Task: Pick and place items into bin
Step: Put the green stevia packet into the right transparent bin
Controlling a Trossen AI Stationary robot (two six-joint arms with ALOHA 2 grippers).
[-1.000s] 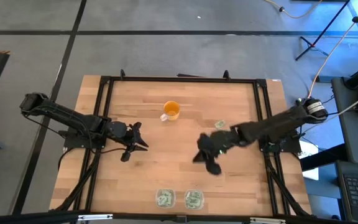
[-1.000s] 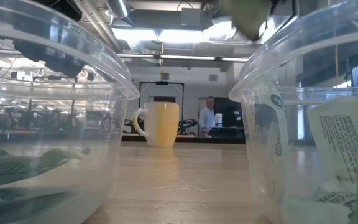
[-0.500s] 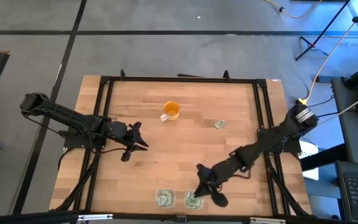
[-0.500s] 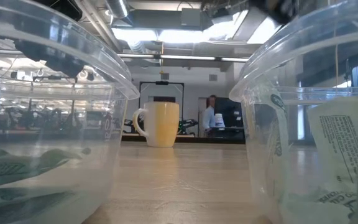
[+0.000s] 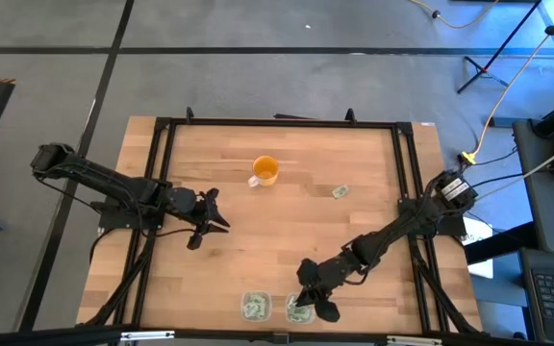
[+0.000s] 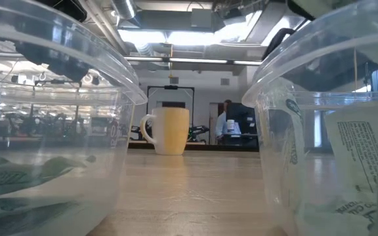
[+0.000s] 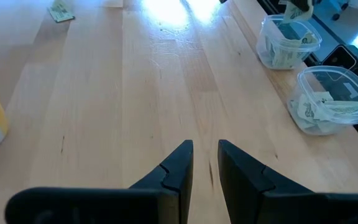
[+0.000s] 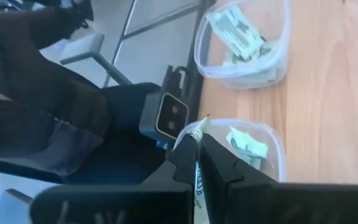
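Observation:
Two clear plastic bins stand at the table's near edge, the left bin [image 5: 254,308] and the right bin [image 5: 294,311], and both hold pale green and white packets [image 8: 240,29]. My right gripper [image 5: 310,297] hangs over the right bin [image 8: 272,146], shut on one packet [image 8: 196,132]. Another packet [image 5: 339,192] lies flat on the wood right of the orange cup [image 5: 264,171]. My left gripper [image 5: 212,215] waits open over the table's left half, with nothing between its fingers [image 7: 205,163]. My right gripper pinches a pale green and white packet between its two fingers, on the packet's flat faces. One crumpled end [image 8: 197,126] sticks out past the fingertips. The packet is lifted clear, above the right bin. The fingers point down toward the table's near edge.
The orange cup [image 6: 169,130] stands upright in the far middle of the table. A black frame [image 5: 166,125] runs around the tabletop. Bare wood [image 5: 277,240] lies between the cup and the bins. A person [image 6: 227,124] stands in the room far behind the table.
My right gripper, still shut on the packet, has swung from the middle of the table toward the near edge. It has ended above the right bin, slowing over the last half second. The left arm has kept still.

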